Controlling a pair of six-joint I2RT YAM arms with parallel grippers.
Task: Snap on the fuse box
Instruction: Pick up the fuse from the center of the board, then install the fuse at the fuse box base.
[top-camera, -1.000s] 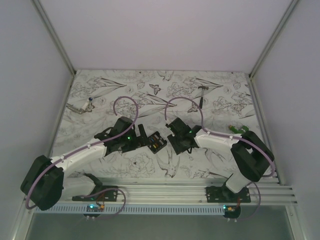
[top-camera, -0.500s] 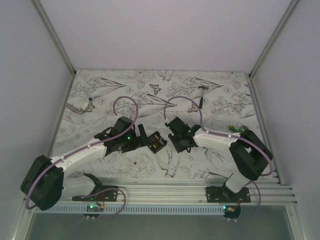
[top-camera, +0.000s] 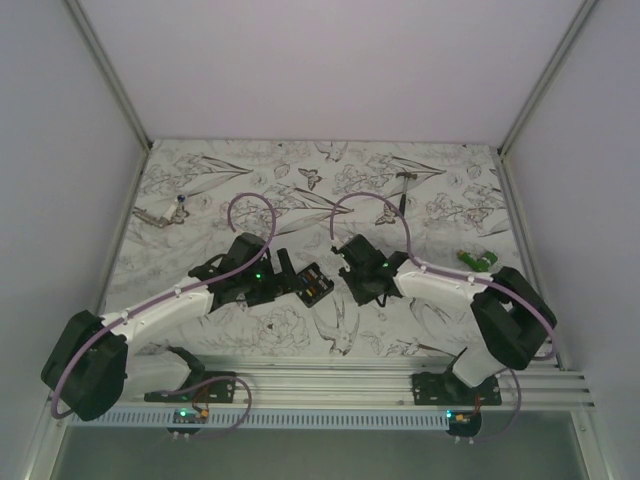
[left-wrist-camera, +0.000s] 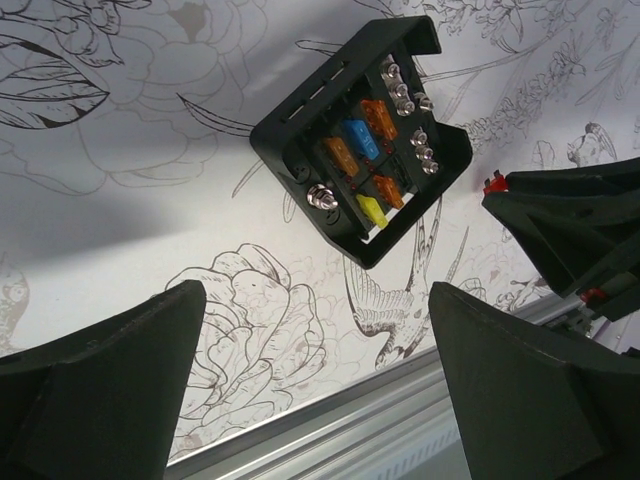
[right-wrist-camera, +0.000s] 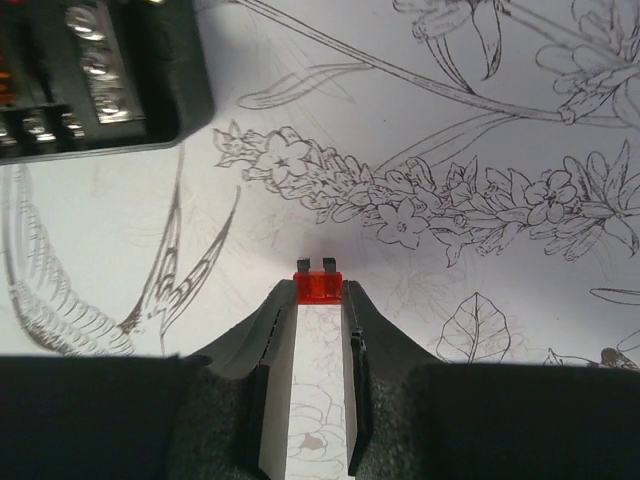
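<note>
Narrower than 1 second back, right gripper (right-wrist-camera: 318, 300) pinches 1 red fuse (right-wrist-camera: 318, 287) at its tips, prongs forward, likely for seating in the fuse box (right-wrist-camera: 100, 120) ahead-left; left gripper (left-wrist-camera: 315, 370) spread wide.

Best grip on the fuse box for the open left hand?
Probably: pinch the fuse box across its two long outer walls, from above, with the left hand. It lies flat, fuses up, and those walls are straight and parallel.
</note>
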